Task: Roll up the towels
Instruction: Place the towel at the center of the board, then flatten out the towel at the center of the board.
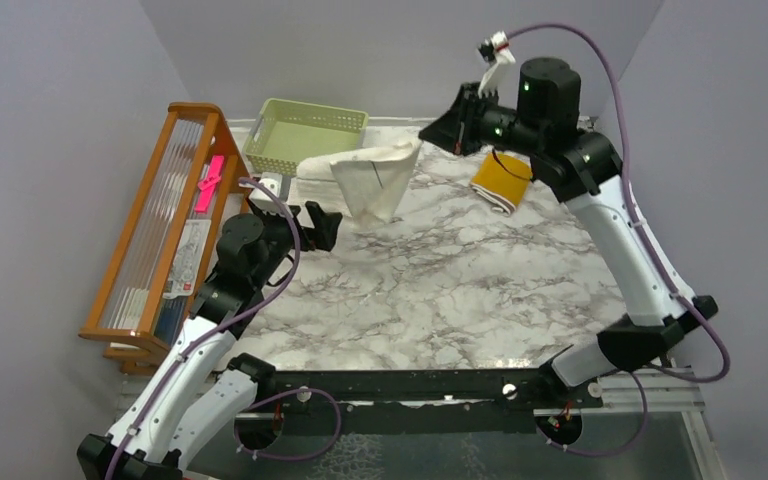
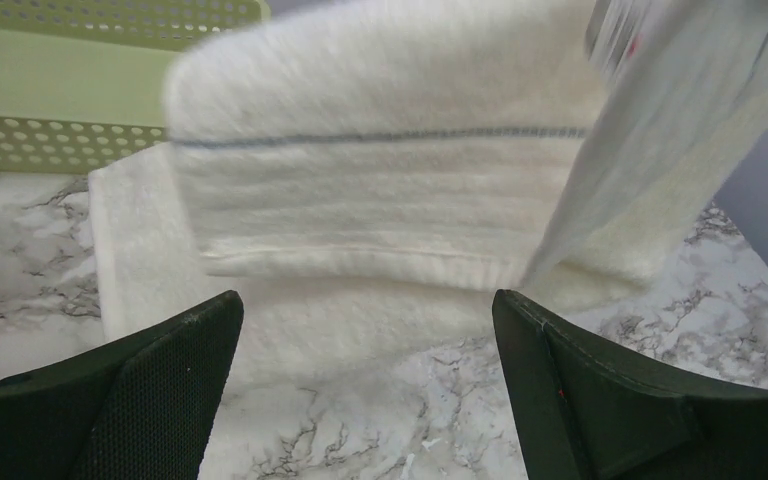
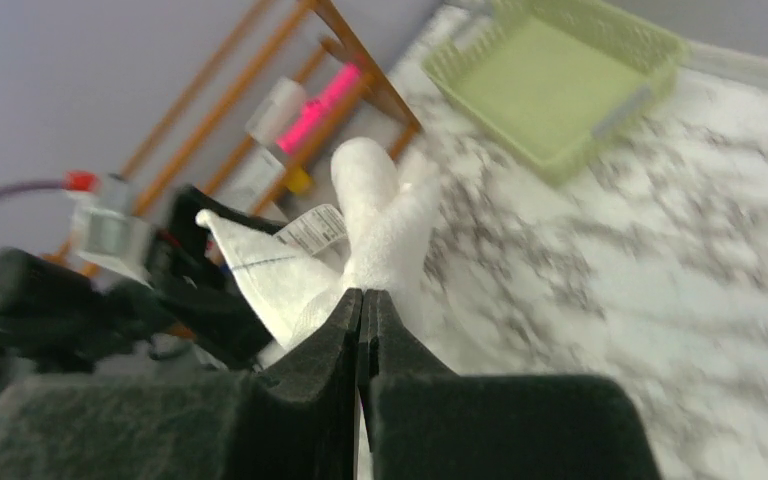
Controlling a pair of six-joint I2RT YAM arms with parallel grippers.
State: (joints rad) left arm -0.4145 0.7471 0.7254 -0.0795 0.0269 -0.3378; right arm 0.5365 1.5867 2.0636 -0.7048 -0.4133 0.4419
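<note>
The cream-white towel lies at the back of the table beside the basket, with its right corner pulled up off the marble. My right gripper is shut on that raised corner; in the right wrist view the towel hangs down from the closed tips. My left gripper is open just in front of the towel, well above the tabletop. In the left wrist view a folded part of the towel fills the view beyond the spread gripper, which holds nothing. The mustard-yellow towel lies folded at the back right.
A pale green plastic basket stands against the back wall, just behind the cream towel. A wooden rack with papers and a pink item runs along the table's left edge. Grey walls enclose the table on three sides.
</note>
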